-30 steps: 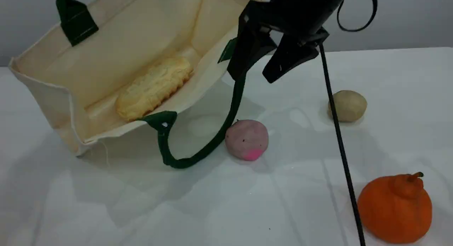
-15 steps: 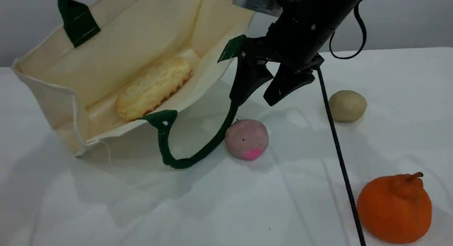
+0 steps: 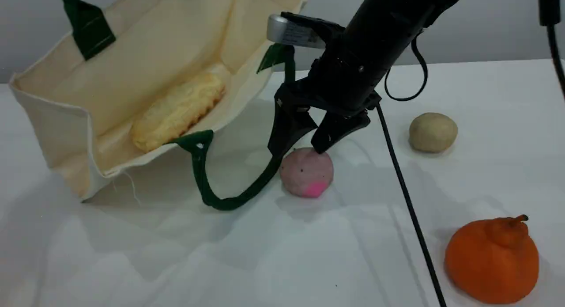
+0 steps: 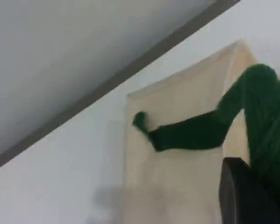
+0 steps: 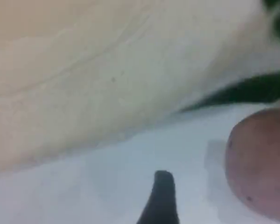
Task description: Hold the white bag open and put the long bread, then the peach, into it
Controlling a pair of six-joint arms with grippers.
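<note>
The peach sits on the table just right of the white bag's mouth. It is round, with no long axis, dusty pink, its bright pink patch low toward the camera. The lower green strap curves against its left side; bare table lies in front and to its right. The right gripper straddles its top, fingers spread. The long bread lies slantwise inside the bag. The left gripper is clenched on the upper green strap.

The thick black right arm ends in a black gripper with two pointed fingers. It carries a small silver box and thin black cables
</note>
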